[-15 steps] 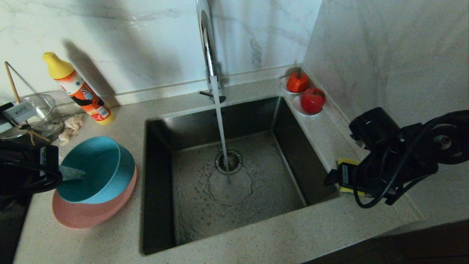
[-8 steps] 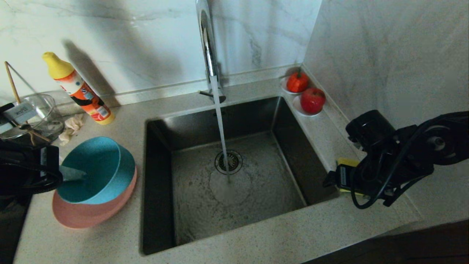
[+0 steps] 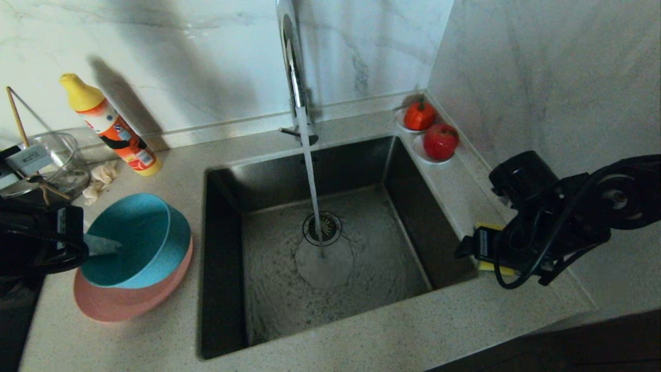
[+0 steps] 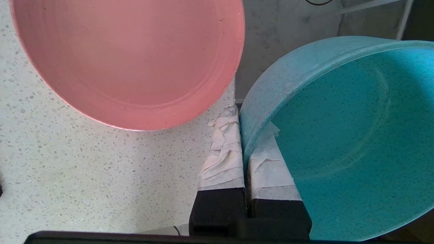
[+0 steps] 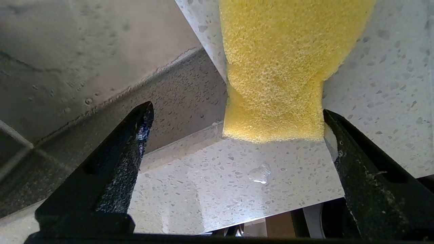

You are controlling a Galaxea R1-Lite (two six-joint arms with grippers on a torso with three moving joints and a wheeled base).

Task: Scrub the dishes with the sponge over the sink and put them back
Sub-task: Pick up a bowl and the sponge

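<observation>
The teal bowl (image 3: 139, 243) sits tilted over the pink plate (image 3: 129, 302) on the counter left of the sink (image 3: 222, 258). My left gripper (image 3: 100, 245) is shut on the bowl's near rim. In the left wrist view one taped finger is inside the bowl (image 4: 356, 135) and one outside, with my left gripper (image 4: 247, 135) pinching the rim and the plate (image 4: 129, 57) beside it. The yellow sponge (image 3: 488, 226) lies on the counter at the sink's right edge. My right gripper (image 3: 472, 248) hangs open over it. In the right wrist view the sponge (image 5: 281, 67) lies just beyond my right gripper (image 5: 237, 112), against one finger.
The chrome tap (image 3: 292, 62) is running into the drain (image 3: 323, 227). An orange detergent bottle (image 3: 111, 126), a glass bowl (image 3: 46, 160) and a beige rag (image 3: 100, 178) stand at the back left. Two saucers with red fruit (image 3: 440, 140) sit at the back right by the wall.
Neither arm has visibly moved. The running water still spreads over the sink floor.
</observation>
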